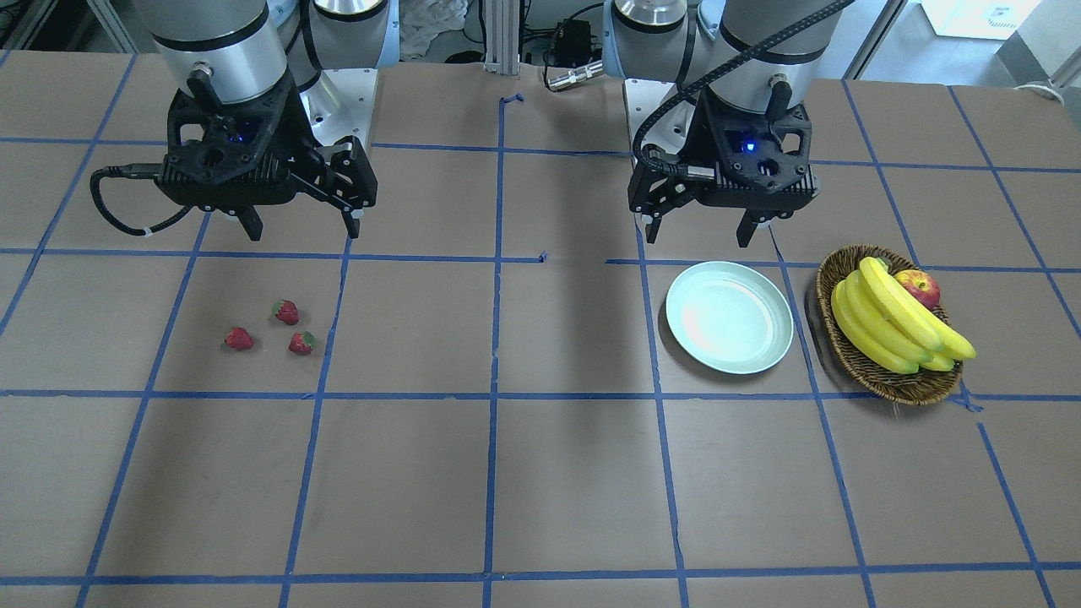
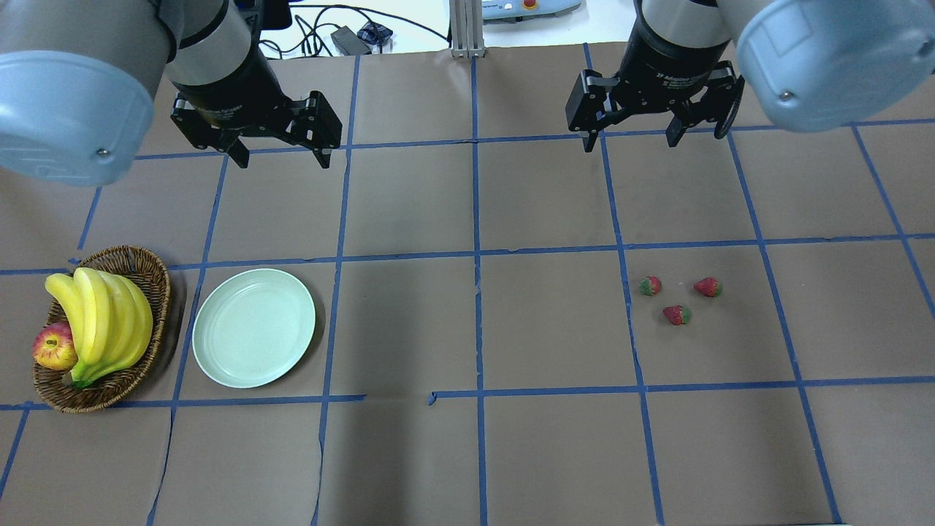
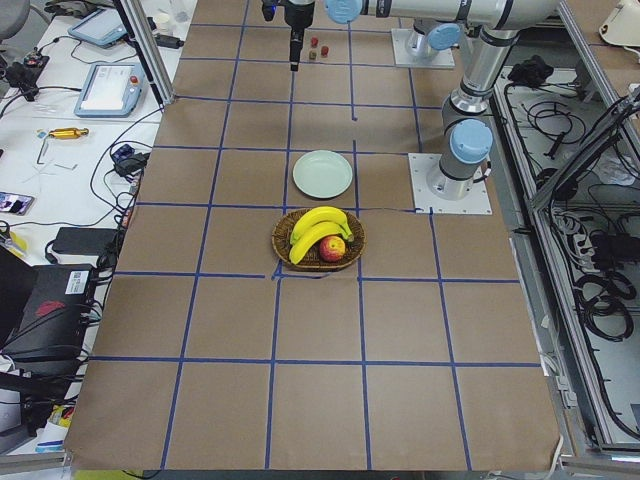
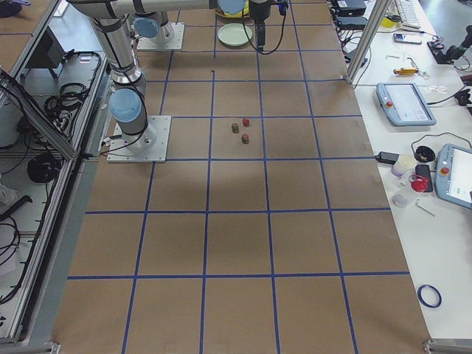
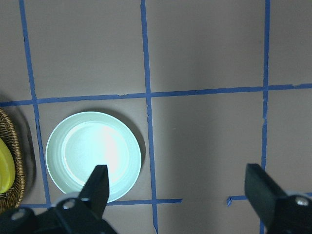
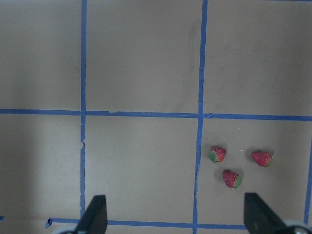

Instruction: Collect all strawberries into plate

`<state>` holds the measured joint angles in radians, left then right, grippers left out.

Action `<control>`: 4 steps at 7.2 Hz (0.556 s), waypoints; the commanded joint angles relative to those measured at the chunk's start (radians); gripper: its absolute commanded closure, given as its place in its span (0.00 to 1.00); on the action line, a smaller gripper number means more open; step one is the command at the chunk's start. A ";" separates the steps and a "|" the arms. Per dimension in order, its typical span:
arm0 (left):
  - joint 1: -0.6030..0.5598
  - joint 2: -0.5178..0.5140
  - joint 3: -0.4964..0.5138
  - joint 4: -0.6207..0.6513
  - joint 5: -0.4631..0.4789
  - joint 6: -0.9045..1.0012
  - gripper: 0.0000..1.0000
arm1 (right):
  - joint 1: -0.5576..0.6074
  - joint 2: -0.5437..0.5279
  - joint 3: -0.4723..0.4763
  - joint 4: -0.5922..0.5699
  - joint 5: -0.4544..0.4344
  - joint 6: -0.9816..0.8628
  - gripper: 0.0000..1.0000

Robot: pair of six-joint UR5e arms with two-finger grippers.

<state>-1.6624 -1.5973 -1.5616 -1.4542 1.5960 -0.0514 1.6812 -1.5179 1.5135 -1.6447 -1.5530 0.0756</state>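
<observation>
3 strawberries (image 2: 677, 315) on counter (image 2: 409, 321), plate (image 2: 253, 327) empty. L jaws, R jaws wide apart, holding nothing. Rec: R jaws drop vert. over 1 berry, straddle it, clear of neighbours.

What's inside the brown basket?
The basket holds a bunch of yellow bananas and a red apple tucked beside them. Whatever lies under the bananas is covered.

Three clustered red strawberries (image 2: 677, 315) lie well apart from mint plate (image 2: 253, 327).
</observation>
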 commanded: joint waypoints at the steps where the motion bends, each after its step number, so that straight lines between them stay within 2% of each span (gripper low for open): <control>1: 0.001 -0.001 0.002 0.000 -0.002 0.007 0.00 | -0.001 0.004 0.007 0.000 -0.004 -0.011 0.00; 4: 0.001 0.000 0.000 0.000 0.002 0.004 0.00 | -0.003 0.005 0.008 0.002 -0.018 -0.014 0.00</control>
<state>-1.6614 -1.5971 -1.5614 -1.4538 1.5957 -0.0461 1.6780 -1.5129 1.5208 -1.6441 -1.5638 0.0625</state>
